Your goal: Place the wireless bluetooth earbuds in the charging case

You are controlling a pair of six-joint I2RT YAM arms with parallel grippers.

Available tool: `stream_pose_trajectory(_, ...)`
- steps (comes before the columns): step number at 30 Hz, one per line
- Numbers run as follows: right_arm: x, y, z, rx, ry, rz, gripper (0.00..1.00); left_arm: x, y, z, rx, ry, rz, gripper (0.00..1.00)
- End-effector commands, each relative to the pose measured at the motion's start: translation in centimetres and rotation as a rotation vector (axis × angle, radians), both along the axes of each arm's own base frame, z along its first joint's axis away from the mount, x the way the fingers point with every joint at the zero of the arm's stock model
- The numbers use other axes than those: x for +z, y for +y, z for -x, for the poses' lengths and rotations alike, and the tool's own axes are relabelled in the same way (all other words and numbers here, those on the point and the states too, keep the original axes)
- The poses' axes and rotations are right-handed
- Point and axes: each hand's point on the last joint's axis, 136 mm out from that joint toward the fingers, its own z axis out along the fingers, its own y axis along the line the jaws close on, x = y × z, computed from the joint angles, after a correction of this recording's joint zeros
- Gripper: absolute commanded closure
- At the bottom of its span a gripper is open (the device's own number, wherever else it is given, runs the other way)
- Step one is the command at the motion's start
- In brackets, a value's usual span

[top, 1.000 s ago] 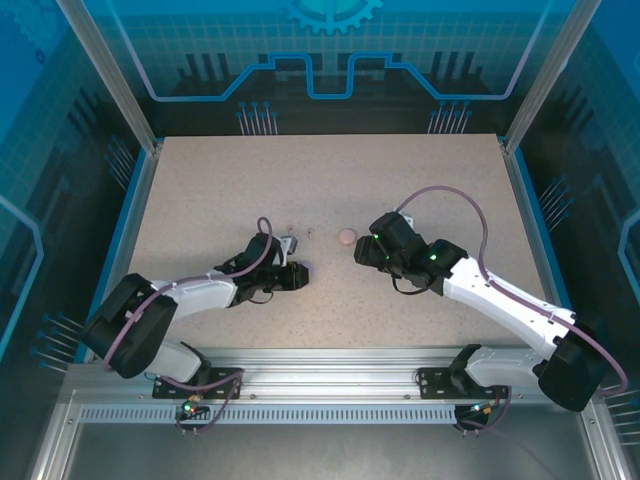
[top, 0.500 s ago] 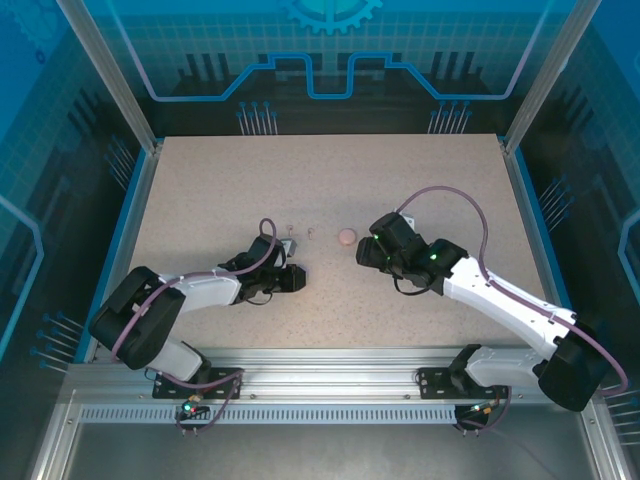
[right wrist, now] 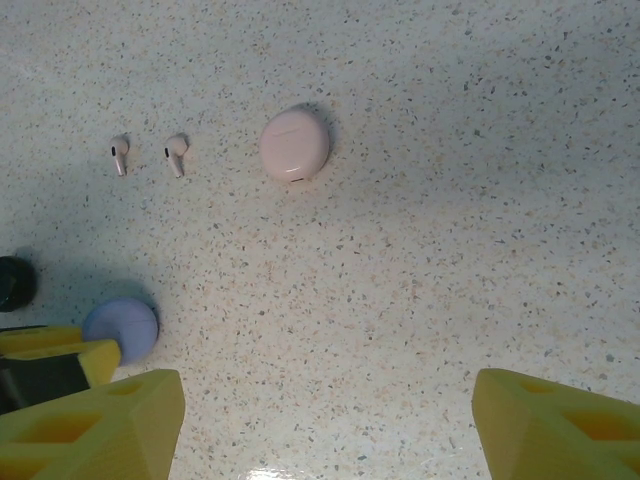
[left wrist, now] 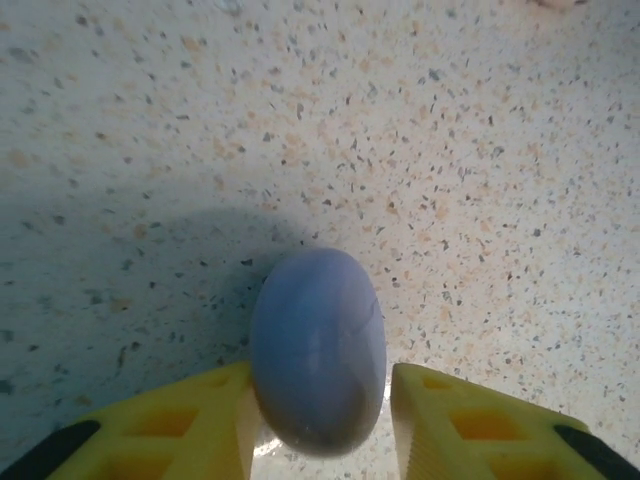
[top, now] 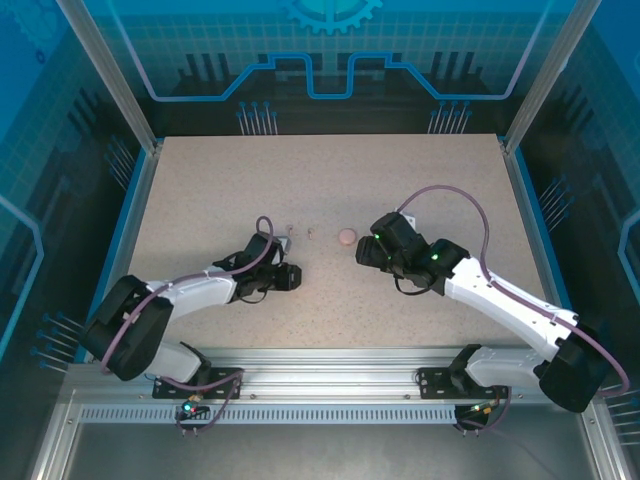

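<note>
The left claw (left wrist: 320, 385) has its yellow fingers (left wrist: 415, 410) set either side of the purple case (left wrist: 318, 350), which lies shut on the table (left wrist: 480, 150). The fit is so close that I cannot tell whether the fingers press the case or merely flank it. The right claw (right wrist: 328, 385) hangs wide open over bare speckled tabletop, with nothing between its fingers.

Further out, in the right wrist view, the pink case (right wrist: 294, 144) sits ahead of the right claw, lid down and seam closed. A little to its side lie the pale pink earbuds (right wrist: 176, 154) — two of them, loose on the table, near each other, apart from the case and touched by neither claw. A black round thing (right wrist: 12, 283) pokes in at the frame's edge near the purple case; too little of it shows to name it.

As a judgement, the task is barely begun: no bud sits in any case, and both cases in sight are shut. What is left looks like everything that counts — open a case, pick up each matching bud and seat it in its socket.
</note>
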Motion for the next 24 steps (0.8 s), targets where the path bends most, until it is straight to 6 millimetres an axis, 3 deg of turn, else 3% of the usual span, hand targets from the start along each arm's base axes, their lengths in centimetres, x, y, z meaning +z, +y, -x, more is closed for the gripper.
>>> stream_pose_trajectory(1,2.0,0.0,0.0,0.008,-0.043,-0.003,0.22,2.5,0.8,-1.0,0.0,-0.065,-0.04,0.57)
stream_pose_trajectory(8,2.3,0.1,-0.2,0.012,-0.048,-0.005,0.2,6.0,1.5,-1.9,0.013,-0.143,-0.052,0.53)
stream_pose_trajectory(15,2.4,0.3,-0.4,0.022,-0.046,0.005,0.2,11.7,1.5,-2.7,0.033,-0.267,0.011,0.47)
stream_pose_trajectory(21,2.6,0.2,-0.6,0.028,-0.048,0.013,0.2,16.6,1.8,-3.3,0.041,-0.385,0.031,0.26)
stream_pose_trajectory(24,2.8,0.1,-0.8,0.028,-0.048,0.016,0.2,18.9,2.4,-3.7,0.065,-0.463,0.023,0.02)
